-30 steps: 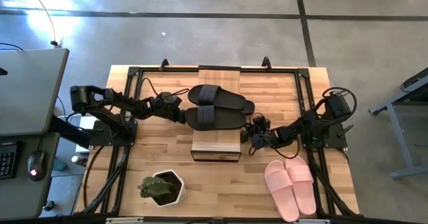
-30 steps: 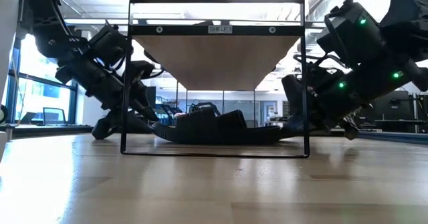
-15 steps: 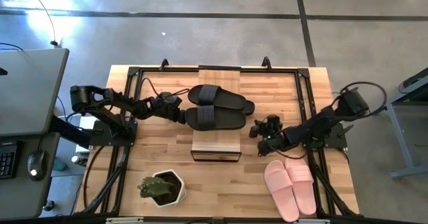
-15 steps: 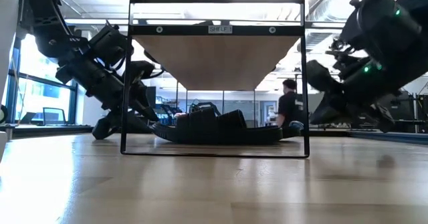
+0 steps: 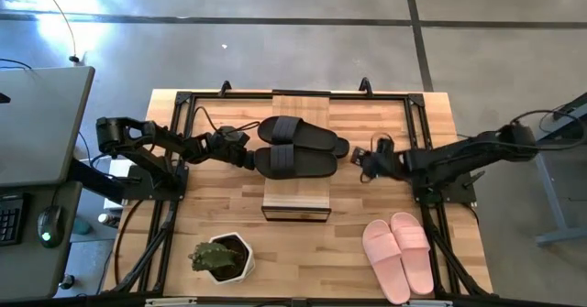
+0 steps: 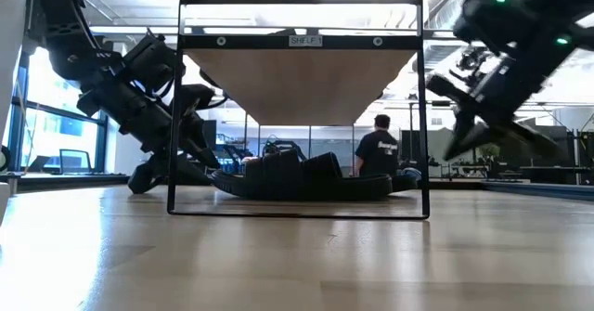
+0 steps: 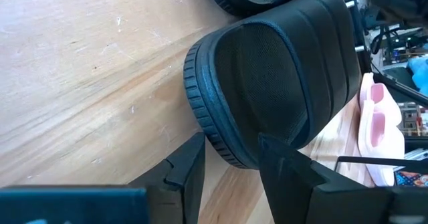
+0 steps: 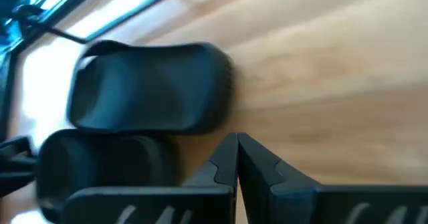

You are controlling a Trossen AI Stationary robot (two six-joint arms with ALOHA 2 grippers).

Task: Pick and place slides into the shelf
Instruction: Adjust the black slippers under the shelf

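Two black slides point(image 5: 303, 135) point(image 5: 293, 163) lie side by side across the shelf point(image 5: 295, 197), toes toward the table's left. In the low view the slides point(image 6: 306, 176) show low between the shelf's black uprights, beneath the plank. My left gripper point(image 5: 248, 158) is at the nearer slide's toe, shut on it. My right gripper point(image 5: 359, 157) hangs shut above the table, just right of the slides' heels, and touches nothing. In its wrist view the shut gripper point(image 8: 237, 150) points beside both heels. A pink pair point(image 5: 396, 252) lies on the table near the right front. My left gripper has the nearer black slide by its toe rim point(image 7: 214, 140). One finger point(image 7: 187, 167) stands outside the rim and the other point(image 7: 284, 160) on the footbed. The fingers slant down from the table's left, along the slide. The slide lies flat, footbed up.
A potted plant point(image 5: 220, 257) stands near the front edge, left of centre. A black frame point(image 5: 183, 101) runs around the tabletop. A desk with a mouse point(image 5: 48, 223) stands off the table's left. A person point(image 6: 379, 153) is in the room behind.
My right gripper has risen from beside the shelf's right side and swung toward the table's far edge, rolling its wrist, and has stayed shut. The slides and my left gripper have kept still.
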